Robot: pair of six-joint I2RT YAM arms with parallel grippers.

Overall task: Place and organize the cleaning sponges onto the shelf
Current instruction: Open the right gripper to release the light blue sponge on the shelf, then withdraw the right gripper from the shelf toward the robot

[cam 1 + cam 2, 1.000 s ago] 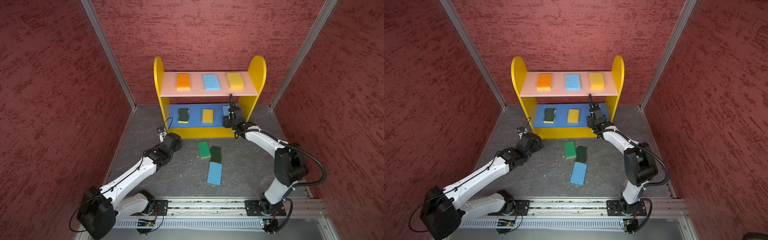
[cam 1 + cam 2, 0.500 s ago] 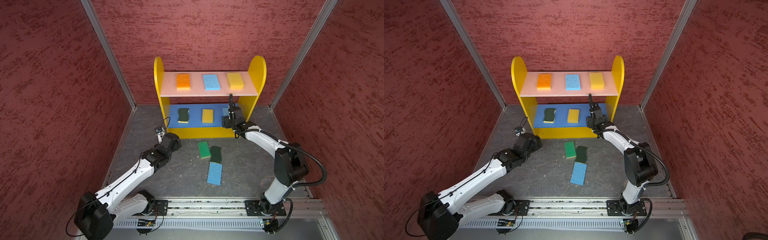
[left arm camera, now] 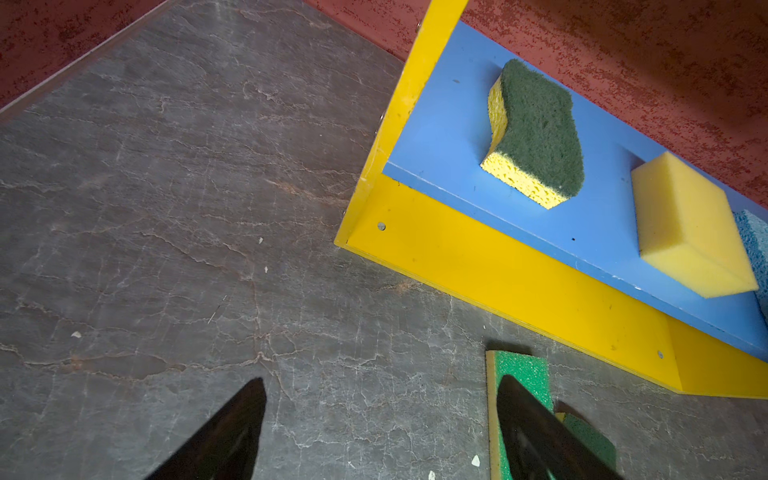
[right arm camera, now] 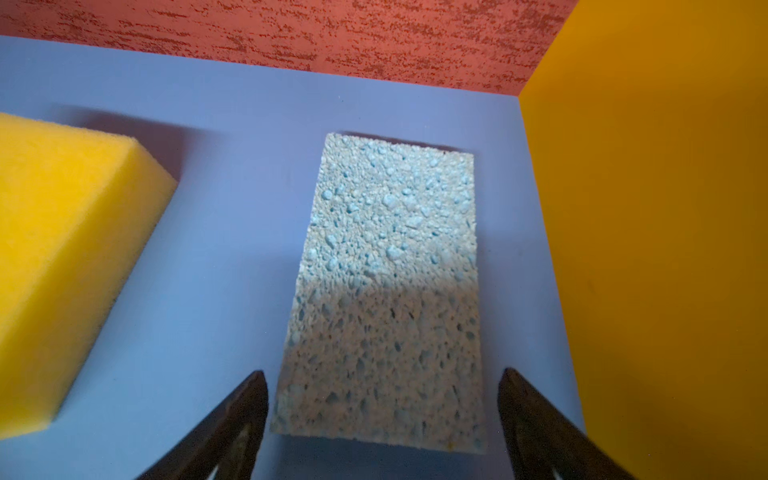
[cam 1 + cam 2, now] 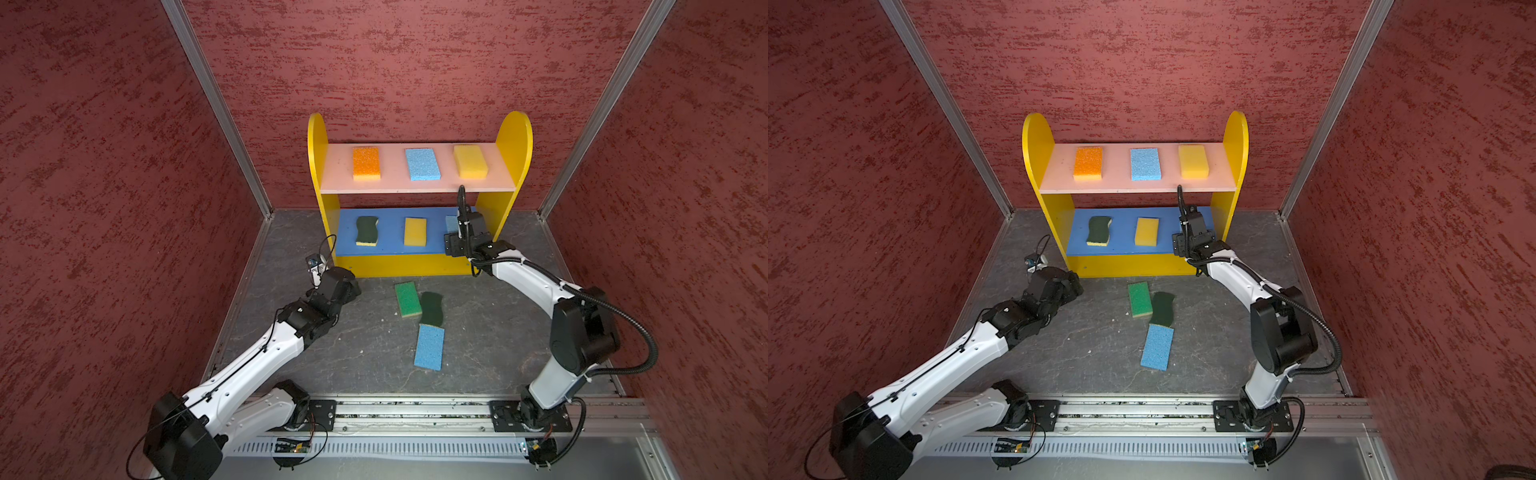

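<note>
The right hand (image 4: pixel 380 374) is released, jaws flanking the light blue sponge (image 4: pixel 390 270) lying flat on the shelf's blue board (image 4: pixel 232 257). Back straight out, level, so neither finger drags foam; the yellow side panel (image 4: pixel 665 249) crowds one side. The left hand (image 3: pixel 380 386) gapes empty over the grey worktop (image 3: pixel 166 208), by the green sponge (image 3: pixel 519 365).

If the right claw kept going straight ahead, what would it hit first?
Probably the light blue sponge lying on the shelf's blue board, right between the right gripper's open fingers; how high they ride is unclear.
</note>
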